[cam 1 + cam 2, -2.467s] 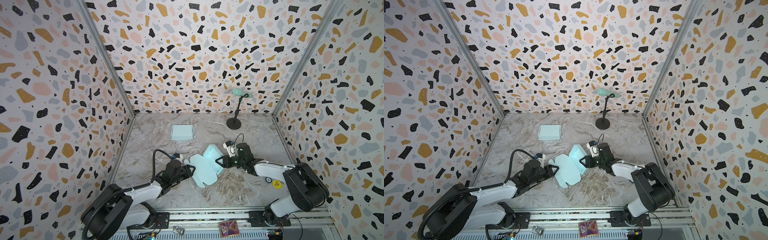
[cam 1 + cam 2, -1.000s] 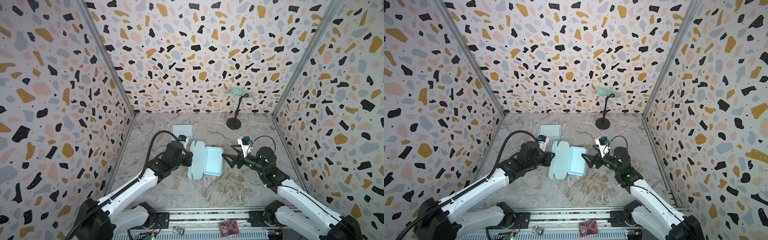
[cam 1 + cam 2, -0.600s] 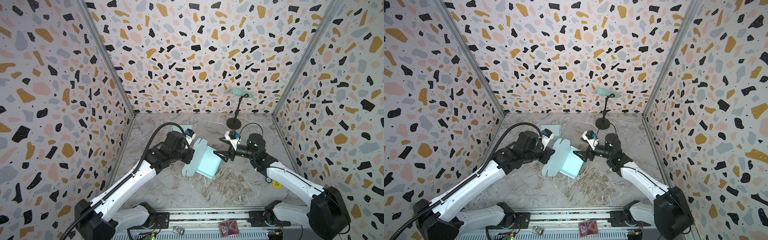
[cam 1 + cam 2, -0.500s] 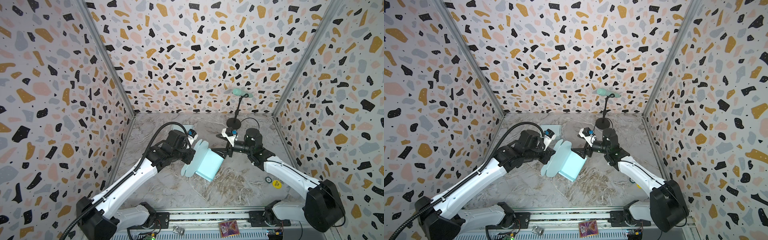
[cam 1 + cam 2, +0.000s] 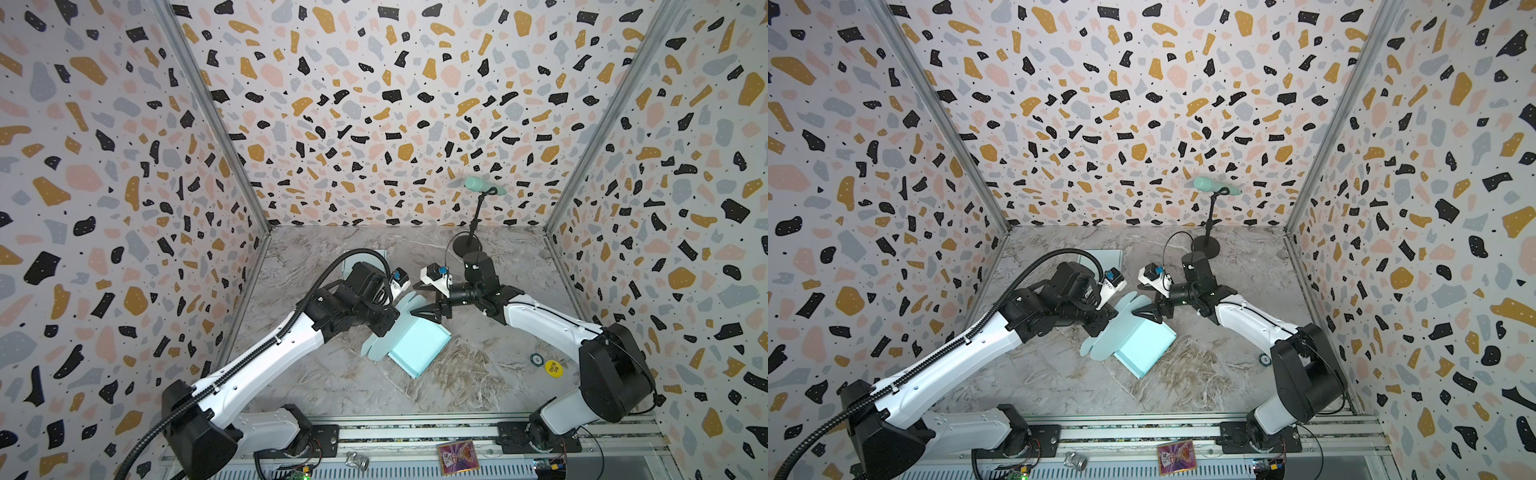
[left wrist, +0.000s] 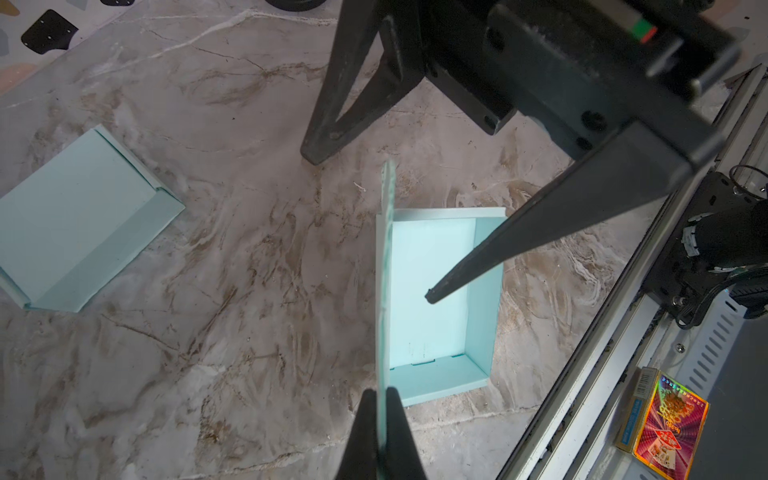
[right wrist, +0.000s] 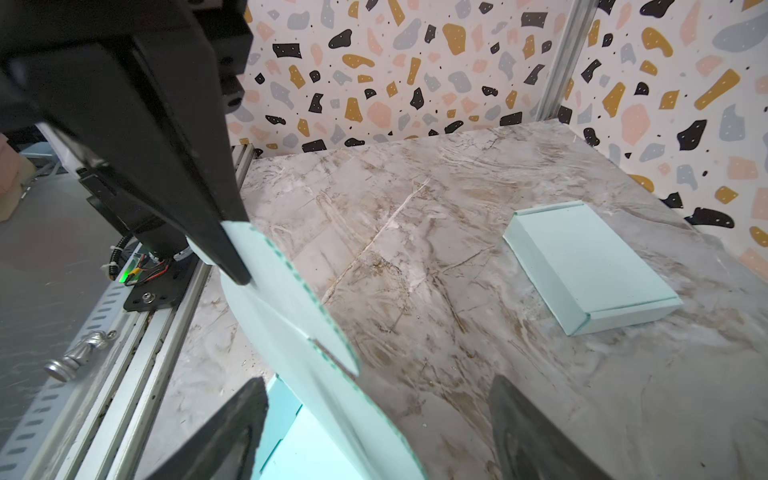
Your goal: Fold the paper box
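Note:
The light teal paper box [image 5: 419, 345] [image 5: 1142, 345] hangs tilted above the marble table, its tray open upward. My left gripper [image 5: 383, 330] [image 5: 1096, 328] [image 6: 384, 399] is shut on the box's scalloped lid flap [image 6: 388, 249] [image 7: 299, 332], which stands edge-on in the left wrist view. My right gripper [image 5: 415, 299] [image 5: 1138, 299] [image 7: 378, 395] is open and straddles that flap. One of its fingers [image 6: 457, 278] is above the tray [image 6: 432, 291]; the other finger [image 6: 328, 137] is on the flap's far side.
A second, folded teal box [image 7: 582, 266] [image 6: 79, 224] [image 5: 1106, 257] lies at the back left, partly behind my left arm. A microphone stand [image 5: 469, 245] is at the back right. A yellow disc [image 5: 552, 368] lies near the right arm's base. A card pack [image 6: 665, 419] sits on the front rail.
The box has been raised off the table and tipped over the last seconds. My right gripper has swung up and left over the flap, its jaws now open wider.

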Robot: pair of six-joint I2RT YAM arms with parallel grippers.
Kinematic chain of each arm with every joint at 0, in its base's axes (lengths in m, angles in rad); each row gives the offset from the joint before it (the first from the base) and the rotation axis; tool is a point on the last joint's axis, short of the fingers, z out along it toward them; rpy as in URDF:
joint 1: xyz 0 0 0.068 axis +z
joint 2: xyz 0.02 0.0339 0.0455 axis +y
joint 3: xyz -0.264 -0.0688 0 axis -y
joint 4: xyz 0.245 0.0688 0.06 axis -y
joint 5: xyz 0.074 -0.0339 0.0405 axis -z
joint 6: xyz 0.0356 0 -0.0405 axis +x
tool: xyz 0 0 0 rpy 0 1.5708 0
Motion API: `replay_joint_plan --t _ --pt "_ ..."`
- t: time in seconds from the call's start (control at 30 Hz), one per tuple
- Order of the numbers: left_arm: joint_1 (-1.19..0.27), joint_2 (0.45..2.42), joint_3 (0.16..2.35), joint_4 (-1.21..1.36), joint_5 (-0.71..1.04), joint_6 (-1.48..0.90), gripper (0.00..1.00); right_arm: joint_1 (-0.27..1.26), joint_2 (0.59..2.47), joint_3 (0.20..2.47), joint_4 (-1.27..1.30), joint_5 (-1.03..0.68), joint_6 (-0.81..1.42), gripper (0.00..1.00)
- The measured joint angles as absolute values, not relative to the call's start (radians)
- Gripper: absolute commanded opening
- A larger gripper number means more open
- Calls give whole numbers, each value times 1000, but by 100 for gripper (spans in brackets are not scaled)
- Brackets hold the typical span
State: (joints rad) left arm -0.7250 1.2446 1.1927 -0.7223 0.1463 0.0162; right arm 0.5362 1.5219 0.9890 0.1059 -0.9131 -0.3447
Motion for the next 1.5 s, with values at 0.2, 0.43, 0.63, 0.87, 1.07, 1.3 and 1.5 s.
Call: replay_joint_plan --t 0.2,0.43,0.63,0.87,1.07,1.3,1.5 --pt "-729 1246 1212 -730 123 24 6 542 1522 994 69 -903 -369 58" --pt "-737 1255 1212 -743 107 34 6 558 1522 1004 57 -896 -384 42" --pt "-744 1265 1212 -744 88 38 6 559 1522 1004 53 -884 -388 32" --pt "-748 1266 1212 -745 64 41 6 561 1522 1004 51 -865 -392 26" --pt "-748 1266 1212 -743 43 41 10 562 1522 1004 49 -851 -396 16" --pt "-718 1254 1130 -638 57 12 65 562 1530 995 39 -837 -392 5" --pt "-565 1168 952 -497 149 -67 86 525 1520 870 156 -839 -315 5"
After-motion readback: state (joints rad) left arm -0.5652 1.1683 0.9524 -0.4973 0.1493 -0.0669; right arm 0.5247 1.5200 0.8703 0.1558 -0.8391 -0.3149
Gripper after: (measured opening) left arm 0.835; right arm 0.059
